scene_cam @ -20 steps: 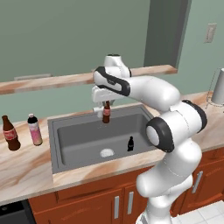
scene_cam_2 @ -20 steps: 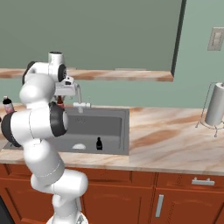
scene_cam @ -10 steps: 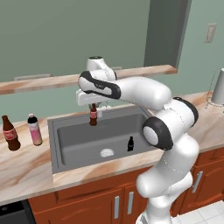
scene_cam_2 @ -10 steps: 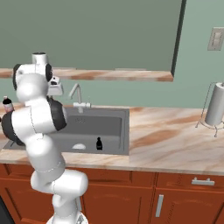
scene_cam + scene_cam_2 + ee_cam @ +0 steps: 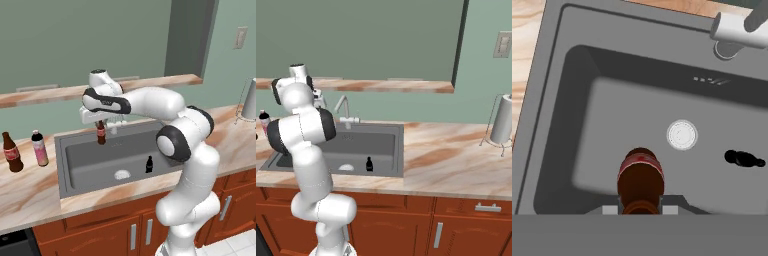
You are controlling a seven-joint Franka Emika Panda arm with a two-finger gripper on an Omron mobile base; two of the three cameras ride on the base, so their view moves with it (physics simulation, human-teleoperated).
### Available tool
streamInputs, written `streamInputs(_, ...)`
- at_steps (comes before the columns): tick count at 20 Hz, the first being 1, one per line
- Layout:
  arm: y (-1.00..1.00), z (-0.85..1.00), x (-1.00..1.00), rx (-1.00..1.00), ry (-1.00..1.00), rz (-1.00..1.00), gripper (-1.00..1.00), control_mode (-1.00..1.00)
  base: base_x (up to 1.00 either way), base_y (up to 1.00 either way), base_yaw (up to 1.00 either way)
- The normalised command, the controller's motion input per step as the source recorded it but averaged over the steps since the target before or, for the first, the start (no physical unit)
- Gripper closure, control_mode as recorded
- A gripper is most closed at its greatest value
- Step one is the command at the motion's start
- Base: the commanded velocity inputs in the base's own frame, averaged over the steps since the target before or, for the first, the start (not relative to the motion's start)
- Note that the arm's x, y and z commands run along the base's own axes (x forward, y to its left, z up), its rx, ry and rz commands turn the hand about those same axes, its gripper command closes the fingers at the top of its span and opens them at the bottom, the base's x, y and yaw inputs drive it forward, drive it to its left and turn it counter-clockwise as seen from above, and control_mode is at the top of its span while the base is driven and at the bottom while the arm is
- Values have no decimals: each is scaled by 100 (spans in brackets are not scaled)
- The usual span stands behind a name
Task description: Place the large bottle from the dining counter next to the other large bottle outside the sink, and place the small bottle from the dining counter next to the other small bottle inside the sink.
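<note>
The gripper is clenched on the neck of the small bottle, which hangs upright in the air over the back-left part of the sink, not touching the basin floor; in the hand view the small bottle is seen from above between the finger tips, with the round drain and the other small bottle beyond it.

The other small bottle stands on the sink floor near the front-right corner, just past the drain, well apart from the carried one.

On the worktop left of the sink, the large bottle stands just beside the other large bottle; that half of the task looks done.

What appears left is to bring the small bottle to the worktop on the left, set it down by the bottles there, and let go.
</note>
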Motion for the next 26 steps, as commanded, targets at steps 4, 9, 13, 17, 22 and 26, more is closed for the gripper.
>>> streamInputs(4, 44, -38, 36, -9, 0, 0, 100, -100, 0, 0, 0)
streamInputs(9, 44, -2, 18, -1, 0, 0, 100, -100, 0, 0, 0)
streamInputs(13, 28, -3, 24, 0, 0, -2, 100, -100, 0, 0, 0)
streamInputs(17, 17, -2, 29, 0, 0, -3, 100, -100, 0, 0, 0)
streamInputs(22, 3, -30, 22, 1, -3, -3, 100, -100, 0, 0, 0)
streamInputs(26, -1, -49, 5, 1, -1, -3, 100, -100, 0, 0, 0)
